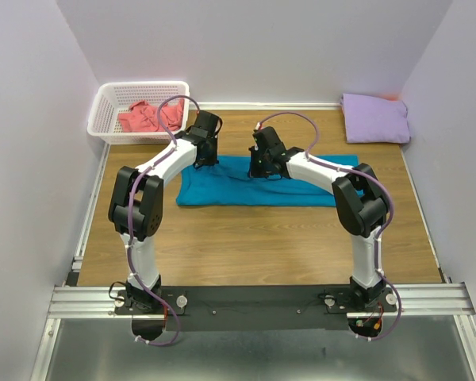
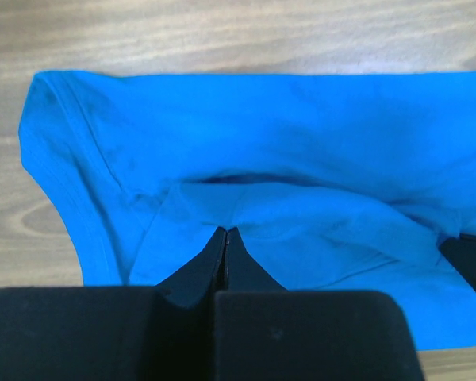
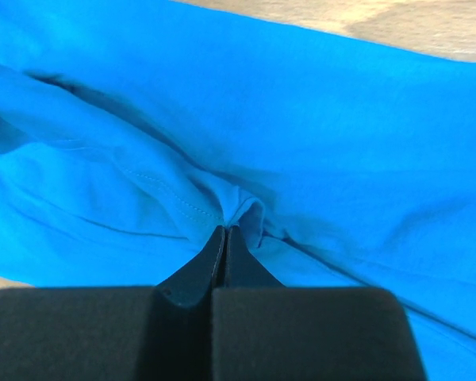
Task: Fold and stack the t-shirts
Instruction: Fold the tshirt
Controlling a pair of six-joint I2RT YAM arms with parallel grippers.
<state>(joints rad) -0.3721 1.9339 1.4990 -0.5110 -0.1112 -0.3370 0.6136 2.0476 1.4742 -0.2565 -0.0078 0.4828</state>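
My left pincer (image 2: 226, 230) is pressed together on a raised fold, and my right pincer (image 3: 226, 228) nips a puckered hem. The wooden worktop (image 1: 262, 238) spreads beneath both, and the teal-blue t-shirt (image 1: 230, 190) they pinch lies across it. A white lattice basket (image 1: 103, 111) sits beyond and left of my left pincer. The folded lavender t-shirt (image 1: 374, 117) lies beyond and right of my right pincer. The coral-pink t-shirt (image 1: 139, 117) is crumpled inside the basket.

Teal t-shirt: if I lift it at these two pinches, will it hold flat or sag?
Likely floppy: the teal t-shirt puckers at the right end effector and left end effector, so it should sag between them. Probably light: it lies thin and flat.
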